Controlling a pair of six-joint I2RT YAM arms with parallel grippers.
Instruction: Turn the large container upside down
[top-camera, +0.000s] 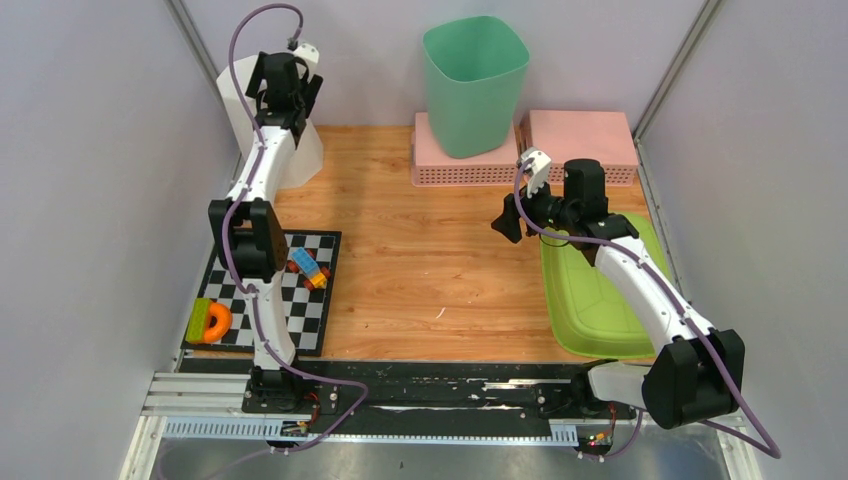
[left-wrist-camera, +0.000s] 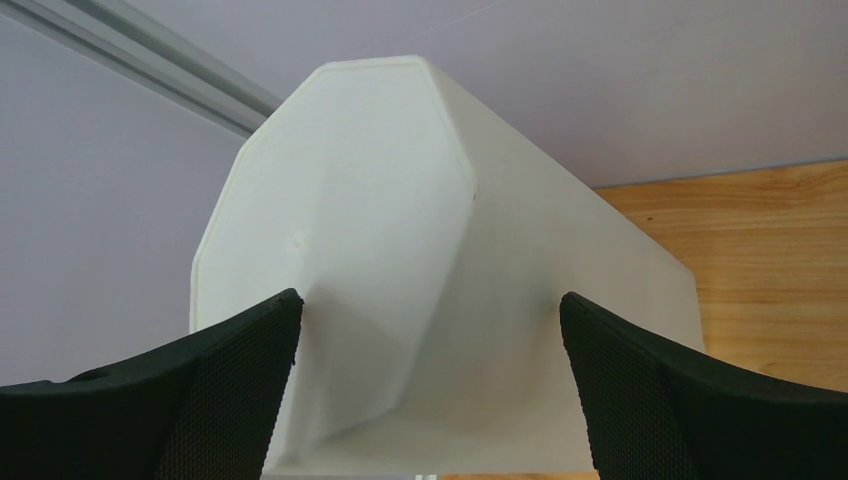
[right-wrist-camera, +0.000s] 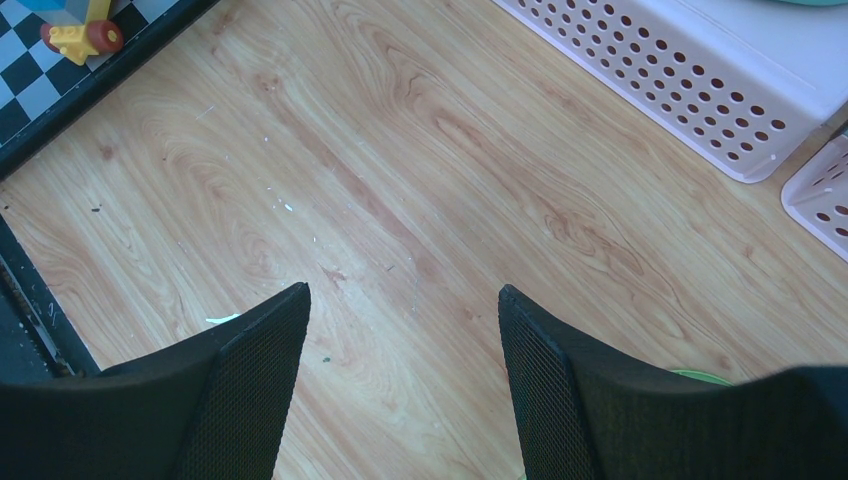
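Wooden bench (top-camera: 420, 260), pale walls on three sides, and your container (left-wrist-camera: 380, 200), the big white one, stands in the far left corner, close to the wall. From the left wrist you look onto its flat eight-sided closed end, so I judge it is already base-up with its wide mouth down on the wood; check that before doing more. Your left jaws stand wide, both in front of it, not touching as far as I can tell. Your right jaws are partly spread over bare wood near the pink baskets (right-wrist-camera: 690, 90), holding nothing. The container looks like thin moulded plastic: light, smooth and slippery, with walls that give under a squeeze. Take it across the narrower closed end or by the rim. No brand, label or writing is readable.
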